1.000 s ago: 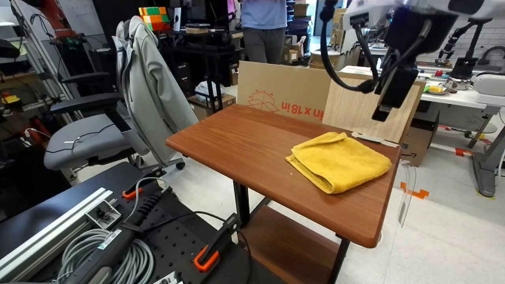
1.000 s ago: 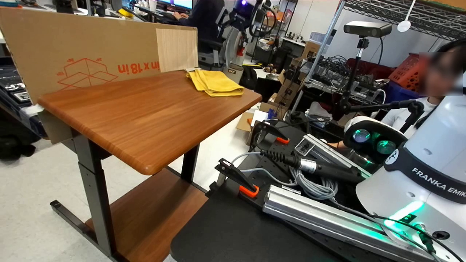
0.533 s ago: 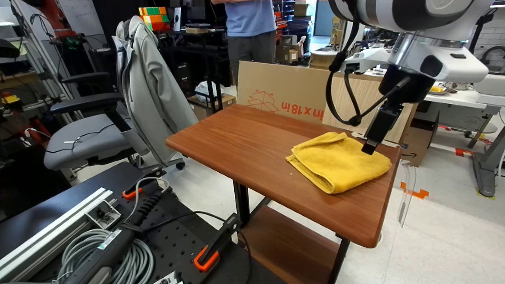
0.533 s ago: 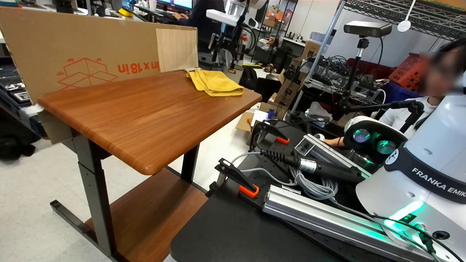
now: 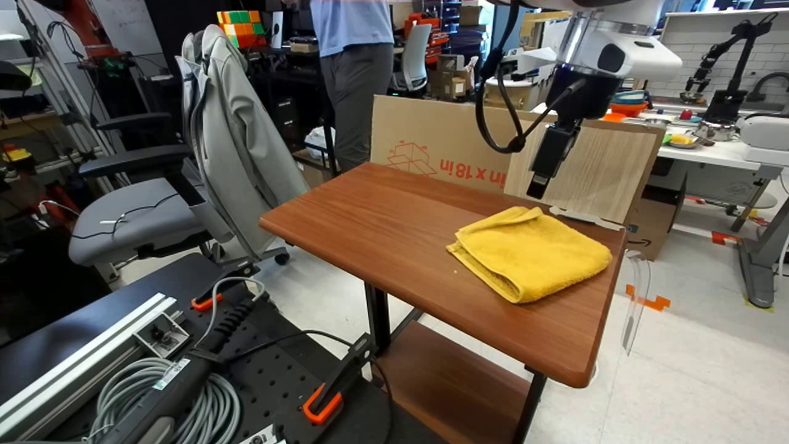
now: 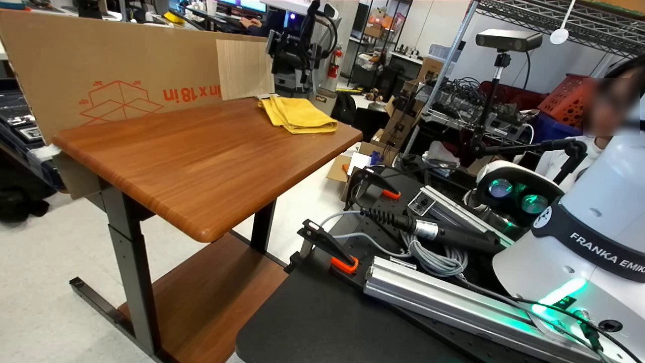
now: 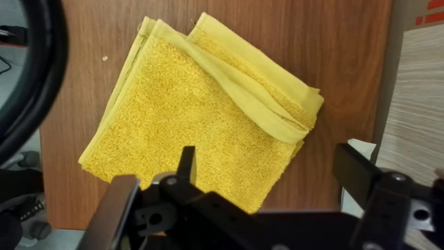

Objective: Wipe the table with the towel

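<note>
Wrist view: claw spread wide, holding nothing, above the folded towel near the table's short edge — presumably to straddle its layers.

Brown table, 1 folded towel atop

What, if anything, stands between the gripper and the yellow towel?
Nothing visible does: the open gripper hangs above the yellow towel, and both exterior views show a gap between them. The wood-grain board stands at the edge of the table, beside the towel rather than in between.
</note>
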You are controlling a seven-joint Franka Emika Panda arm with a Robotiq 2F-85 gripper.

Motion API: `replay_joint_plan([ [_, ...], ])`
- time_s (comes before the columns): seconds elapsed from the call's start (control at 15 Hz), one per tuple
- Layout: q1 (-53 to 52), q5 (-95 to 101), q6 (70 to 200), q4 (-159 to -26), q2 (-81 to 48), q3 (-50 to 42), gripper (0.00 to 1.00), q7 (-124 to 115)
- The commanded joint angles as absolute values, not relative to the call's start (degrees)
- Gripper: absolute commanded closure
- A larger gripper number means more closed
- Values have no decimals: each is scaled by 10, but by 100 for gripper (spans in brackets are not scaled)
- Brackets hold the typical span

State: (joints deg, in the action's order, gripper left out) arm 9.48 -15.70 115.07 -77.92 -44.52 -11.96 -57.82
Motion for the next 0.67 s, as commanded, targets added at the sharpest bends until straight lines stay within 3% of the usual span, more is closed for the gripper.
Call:
replay_joint_plan([
  [0.0,83,-127,1234,-875,-386,-126,0,-562],
  [0.07,83,-124,1259,-891,-377,-128,0,-561],
  [0.13,92,-131,1213,-827,-420,-117,0,-575],
  [0.6,82,-120,1243,-847,-423,-124,0,-585],
])
